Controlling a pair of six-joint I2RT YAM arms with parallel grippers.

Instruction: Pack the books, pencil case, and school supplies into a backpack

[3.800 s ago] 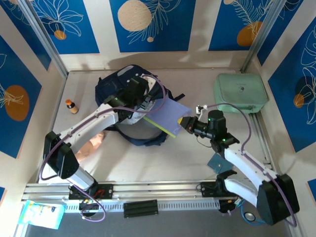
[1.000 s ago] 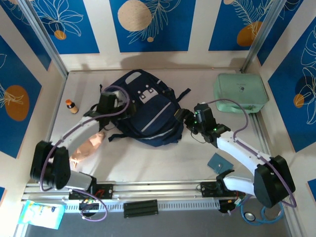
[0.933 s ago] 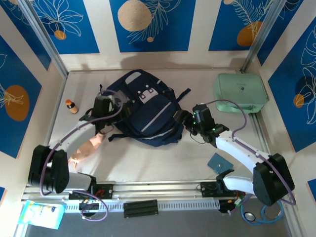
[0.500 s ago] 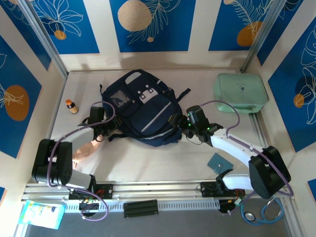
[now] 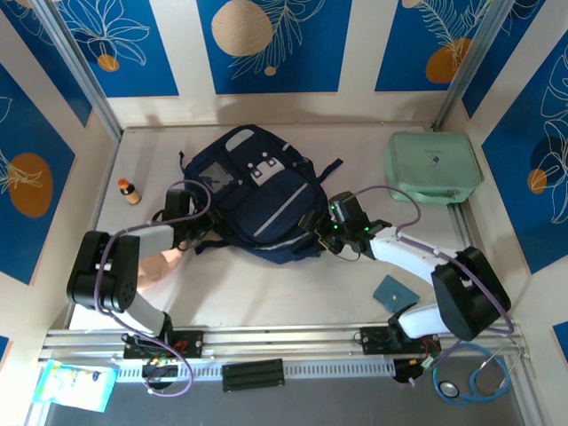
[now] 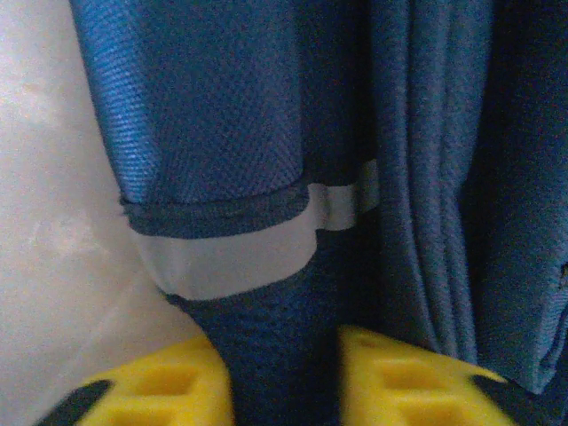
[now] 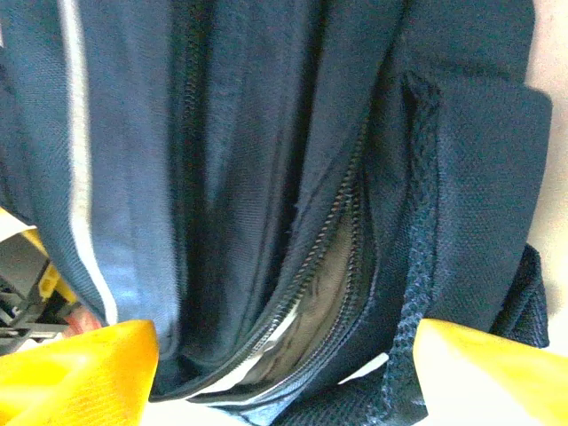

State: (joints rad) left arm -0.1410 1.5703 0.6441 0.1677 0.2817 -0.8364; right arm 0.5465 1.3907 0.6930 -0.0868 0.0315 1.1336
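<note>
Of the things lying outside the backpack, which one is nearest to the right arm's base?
The teal booklet, flat just ahead of that base; the mint case and the bottle lie farther back.

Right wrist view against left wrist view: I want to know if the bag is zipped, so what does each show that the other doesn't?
Right wrist: a zipper parted along the backpack, something pale in the gap, and a mesh side pocket, with the right gripper open wide. Left wrist: a pale grey band, bare table, and the left gripper pinching a fold of dark fabric. Both: navy backpack fabric above yellow fingertips.
</note>
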